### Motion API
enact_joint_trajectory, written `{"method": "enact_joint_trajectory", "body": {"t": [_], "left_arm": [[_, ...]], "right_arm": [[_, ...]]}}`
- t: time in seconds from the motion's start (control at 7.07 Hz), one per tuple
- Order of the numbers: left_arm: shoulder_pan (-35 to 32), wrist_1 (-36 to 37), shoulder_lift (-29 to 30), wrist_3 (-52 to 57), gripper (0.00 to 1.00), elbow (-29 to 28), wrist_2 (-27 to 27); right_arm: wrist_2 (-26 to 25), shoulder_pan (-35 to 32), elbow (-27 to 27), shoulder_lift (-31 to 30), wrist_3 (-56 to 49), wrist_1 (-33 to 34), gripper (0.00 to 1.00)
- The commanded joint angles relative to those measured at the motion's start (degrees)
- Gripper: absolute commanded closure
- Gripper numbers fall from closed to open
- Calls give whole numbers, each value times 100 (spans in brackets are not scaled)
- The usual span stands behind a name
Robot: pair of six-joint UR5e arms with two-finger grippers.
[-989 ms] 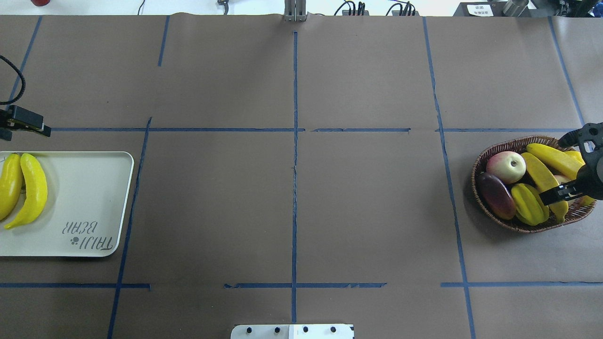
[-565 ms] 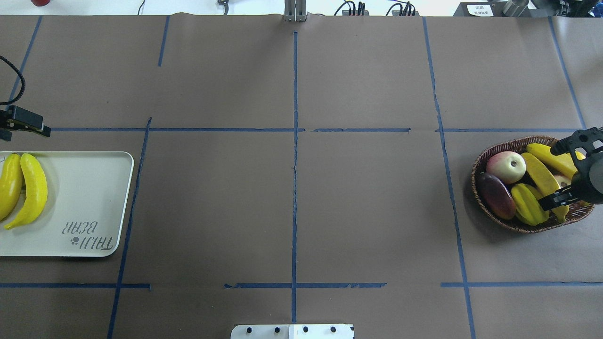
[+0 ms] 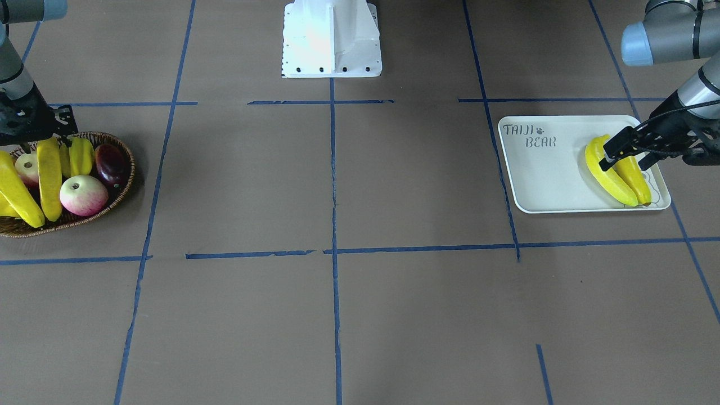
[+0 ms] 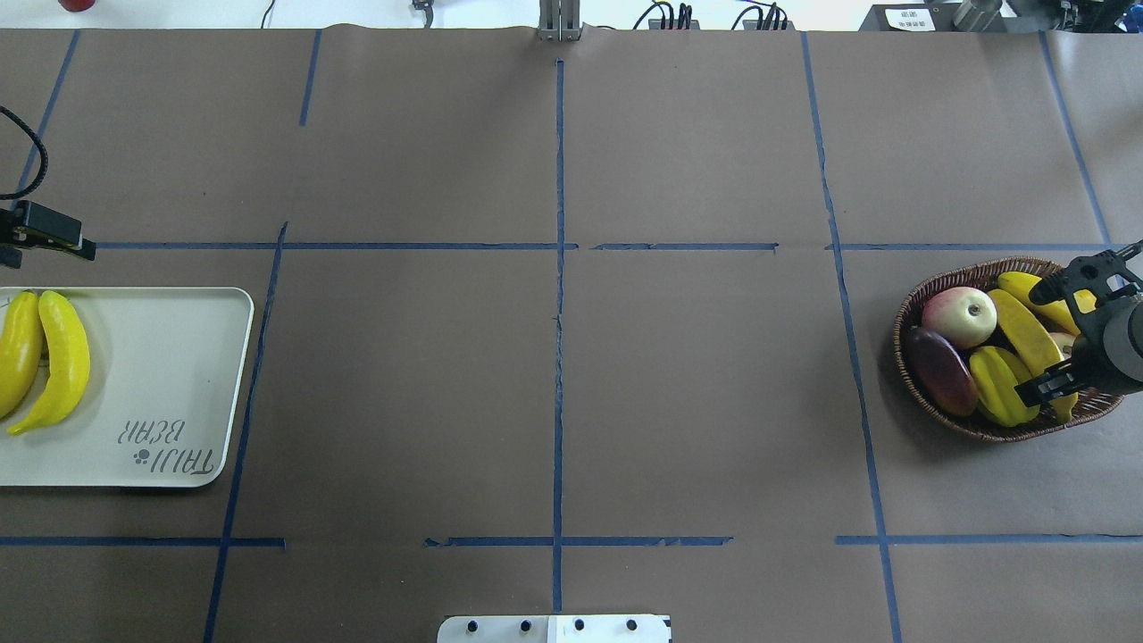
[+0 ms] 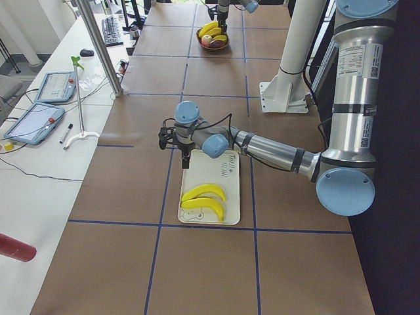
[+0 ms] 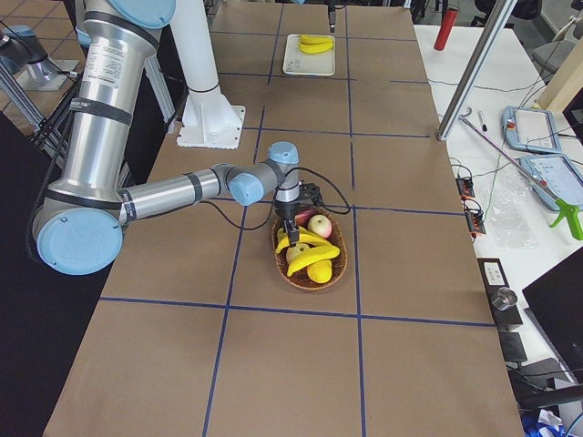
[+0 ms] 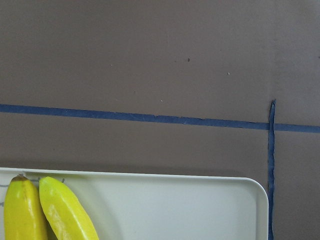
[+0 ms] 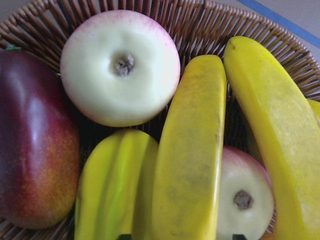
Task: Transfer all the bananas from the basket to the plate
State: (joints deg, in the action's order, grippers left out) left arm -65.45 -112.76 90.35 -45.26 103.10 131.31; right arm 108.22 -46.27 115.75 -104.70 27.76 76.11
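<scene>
Right pincer [image 4: 1059, 332]: jaws spread wide and holding nothing. Over the last second it has sunk toward the basket [image 4: 904, 313] and edged inward over the fruit. In the wrist view, dark fingertips show on either side of the middle banana [image 8: 192, 150].
Basket bananas: at least two, side by side in the basket's outer half, neither shifted since a second ago. The middle one leans on the starfruit [image 4: 1000, 386]; the other [image 8: 275, 125] runs along the rim.
Other fruit: pale apple [image 4: 960, 317], dark red fruit [image 4: 940, 371] and a second apple [image 8: 245, 200] under the bananas, all where they were.
Left pincer [image 3: 623, 163]: open and empty, above the plate's bananas, hardly moved.
Plate [image 4: 161, 357]: on the worktop [image 4: 402, 375] at the far end from the basket, unchanged.
Plate bananas [image 4: 62, 357]: two, touching along their length.
</scene>
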Motion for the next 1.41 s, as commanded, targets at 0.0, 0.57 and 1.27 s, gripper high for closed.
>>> {"method": "enact_joint_trajectory", "body": {"t": [0.0,0.57,1.27], "left_arm": [[6,0,0,0,0,-1,0],[24,0,0,0,0,-9,0],[24,0,9,0,0,8,0]], "right_arm": [[-20,-65,1,-33,-375,9,42],[15,-372,88,-42,-683,9,73],[619,-1119,588,45,-702,-9,95]]}}
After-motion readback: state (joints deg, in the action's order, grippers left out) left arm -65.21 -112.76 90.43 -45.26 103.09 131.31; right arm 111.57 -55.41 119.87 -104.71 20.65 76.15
